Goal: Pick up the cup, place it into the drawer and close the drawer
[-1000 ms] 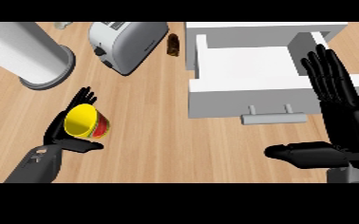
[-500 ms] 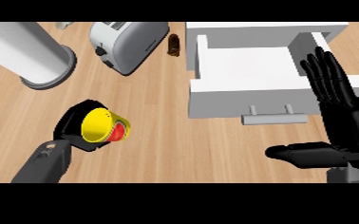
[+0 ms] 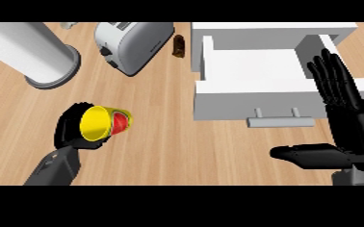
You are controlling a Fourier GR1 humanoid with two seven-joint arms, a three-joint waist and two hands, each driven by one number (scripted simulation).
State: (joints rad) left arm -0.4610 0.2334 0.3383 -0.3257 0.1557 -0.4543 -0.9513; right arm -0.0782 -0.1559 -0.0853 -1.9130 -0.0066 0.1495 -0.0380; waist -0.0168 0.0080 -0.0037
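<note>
— Nearest, left of the drawer's handle?

— Left hand (image 3: 71,127), at the end of a grey forearm (image 3: 55,167) rising from the lower edge, fingers curled round the cup (image 3: 105,122). Cup yellow with a red band, tilted only a little, open mouth turned up toward the viewer, held above the wooden surface (image 3: 163,144) and well apart from the drawer (image 3: 249,74).

— And right of that handle?

— Right hand (image 3: 340,110), opened flat: fingers straight and pointing away along the drawer's right wall, thumb stretched out leftward below the handle (image 3: 280,120). Nothing in its grasp. Cannot tell whether touching the drawer or just beside it.

— The drawer itself?

— Pulled open, white walls, pale floor, grey bar handle on the front panel. No cup inside.

— Farther back, left of the drawer?

— Small brown bottle (image 3: 180,46) just beside the drawer's far left corner. Then a silver toaster (image 3: 131,43), set at an angle, two slots on top, dark controls on its near end. Beyond that, toward the far left, a tall grey cylinder (image 3: 39,55) standing upright on the surface.

— Any writing, brand or label?

— None readable on cup, toaster, bottle or cylinder.
</note>
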